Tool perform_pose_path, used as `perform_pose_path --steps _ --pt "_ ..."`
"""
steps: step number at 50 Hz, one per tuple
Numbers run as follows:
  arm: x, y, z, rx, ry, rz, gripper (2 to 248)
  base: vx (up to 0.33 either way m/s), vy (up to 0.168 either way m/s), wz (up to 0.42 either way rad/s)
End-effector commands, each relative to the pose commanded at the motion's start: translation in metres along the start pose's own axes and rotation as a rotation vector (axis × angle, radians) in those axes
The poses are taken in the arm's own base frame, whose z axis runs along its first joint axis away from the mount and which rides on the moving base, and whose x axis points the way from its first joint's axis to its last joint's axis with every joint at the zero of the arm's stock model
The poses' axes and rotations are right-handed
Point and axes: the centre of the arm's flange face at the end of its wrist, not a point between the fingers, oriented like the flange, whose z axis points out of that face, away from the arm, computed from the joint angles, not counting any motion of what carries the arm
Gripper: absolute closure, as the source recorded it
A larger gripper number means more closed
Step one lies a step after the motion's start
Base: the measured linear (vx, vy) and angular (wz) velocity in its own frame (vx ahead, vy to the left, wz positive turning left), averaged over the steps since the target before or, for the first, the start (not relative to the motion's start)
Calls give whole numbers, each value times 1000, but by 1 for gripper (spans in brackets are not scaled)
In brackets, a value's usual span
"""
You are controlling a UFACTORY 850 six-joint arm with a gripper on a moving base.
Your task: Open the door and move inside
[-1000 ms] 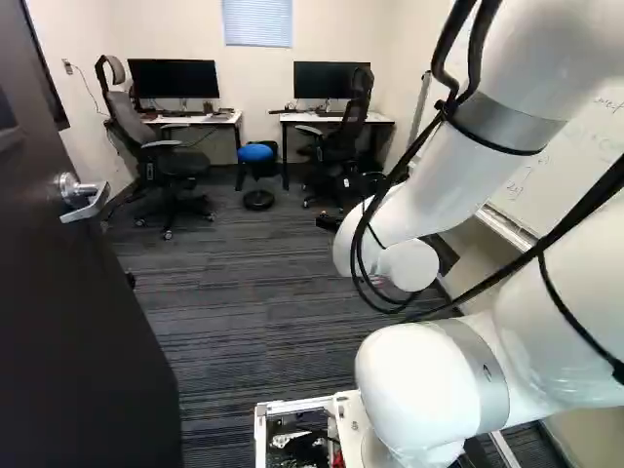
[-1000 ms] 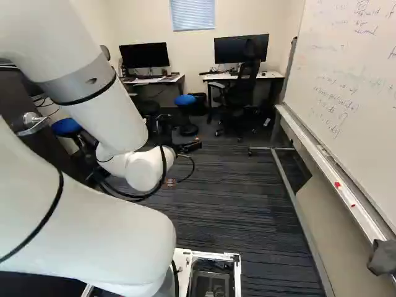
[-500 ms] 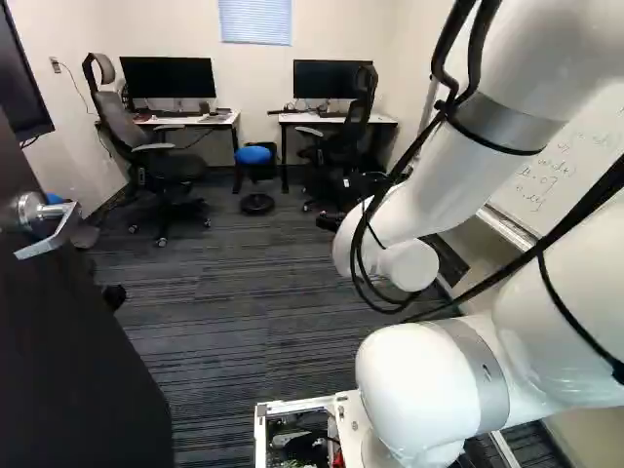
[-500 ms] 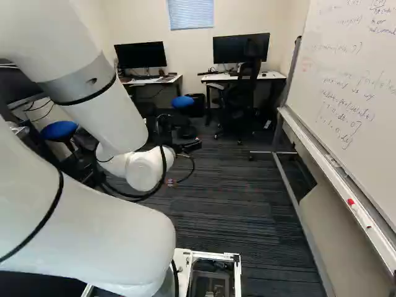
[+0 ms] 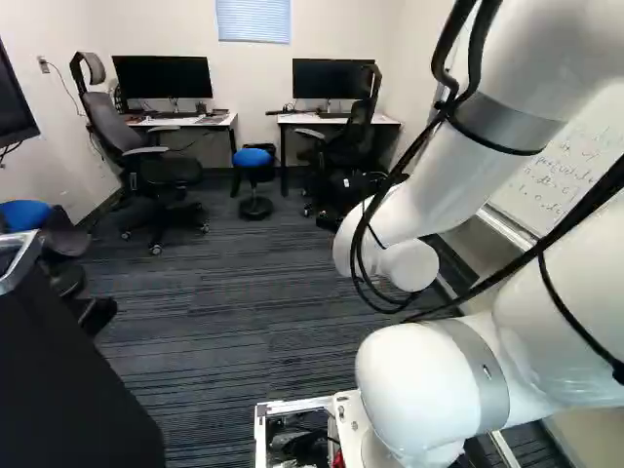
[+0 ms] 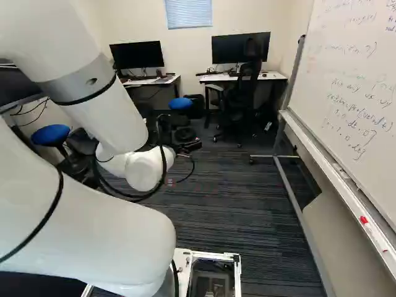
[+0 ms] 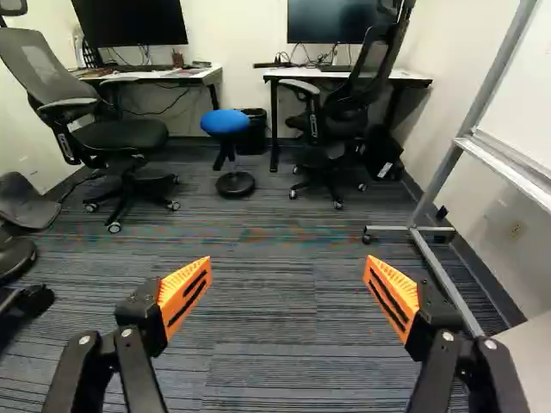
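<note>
The dark door (image 5: pixel 68 380) stands swung open at the lower left of the left base view, its silver metal lever handle (image 5: pixel 18 261) at that view's left edge, well apart from the black two-fingered gripper (image 6: pixel 187 146). In the wrist view the gripper (image 7: pixel 287 260) is spread wide, its orange ribbed pads (image 7: pixel 185 288) far from each other, with grey striped carpet (image 7: pixel 267 344) showing between and ahead of them. Close beyond the door in the left base view are a stool with a round blue seat (image 5: pixel 24 214) and a dark, low chair (image 5: pixel 63 239). On the other side, a large whiteboard covered in handwriting (image 6: pixel 352 80) stands at the right of the right base view, and the grey metal foot of its frame (image 7: pixel 443 280) reaches over the floor to the side of the fingers. Farther ahead, a grey mesh-backed office chair (image 7: pixel 95 120) and a black office chair (image 7: pixel 353 107) stand at two white-topped desks, each bearing a wide black monitor. Between the chairs, a second blue-topped stool (image 7: pixel 225 122) rises on a round black base, with a black bin (image 7: pixel 251 133) just beside it. A window blind (image 5: pixel 253 19) hangs on the far wall.
</note>
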Motion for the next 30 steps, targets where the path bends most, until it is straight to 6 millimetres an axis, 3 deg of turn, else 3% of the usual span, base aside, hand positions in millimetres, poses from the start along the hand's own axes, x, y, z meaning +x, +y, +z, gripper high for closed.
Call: perform_pose_path --steps 30 --pt "0 0 0 0 0 0 3 138 2 -6"
